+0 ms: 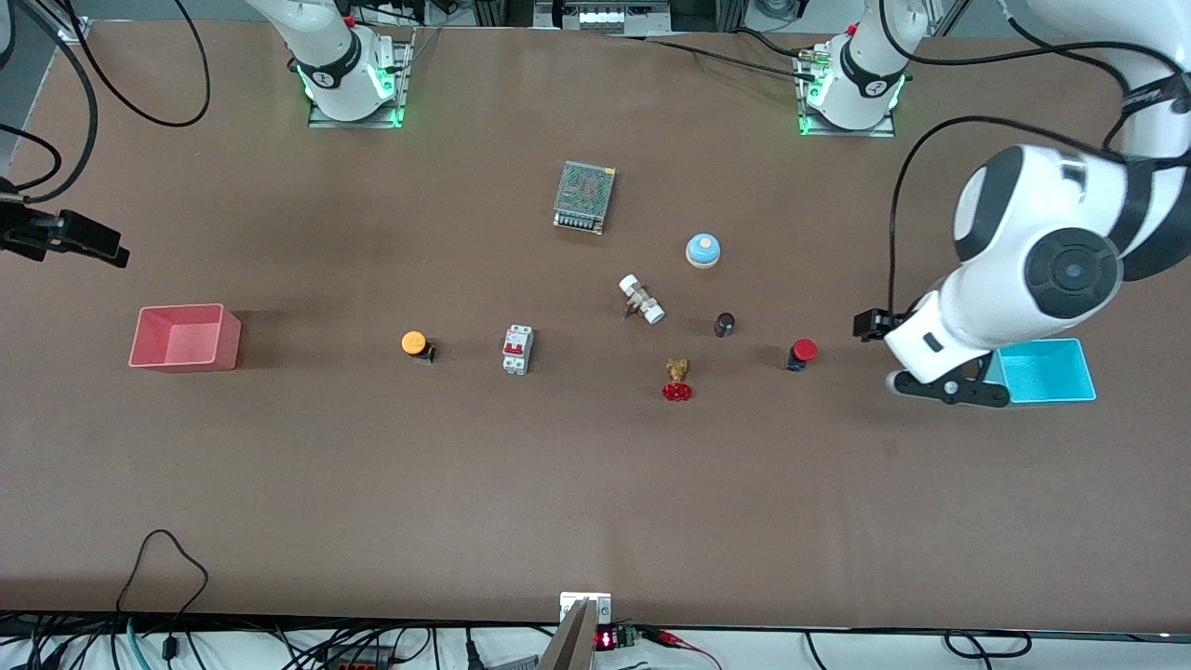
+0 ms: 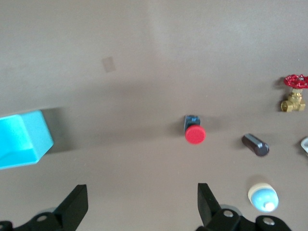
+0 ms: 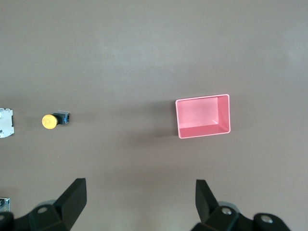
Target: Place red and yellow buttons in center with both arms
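Overall, no legible writing; left pincer (image 2: 139,204) and right pincer (image 3: 139,202) wide open, empty, over bare table (image 1: 372,484).

Right gripper (image 1: 65,237) mostly cut off at front view's edge; blue bin (image 1: 1047,372) partly hidden under left arm; breaker (image 3: 6,122) cropped, possibly.

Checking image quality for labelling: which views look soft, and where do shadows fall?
Front view: sharp, red button and yellow button cast short shadows. Left wrist view: slightly soft, blue bin blurred. Right wrist view: evenly lit, pink bin crisp.
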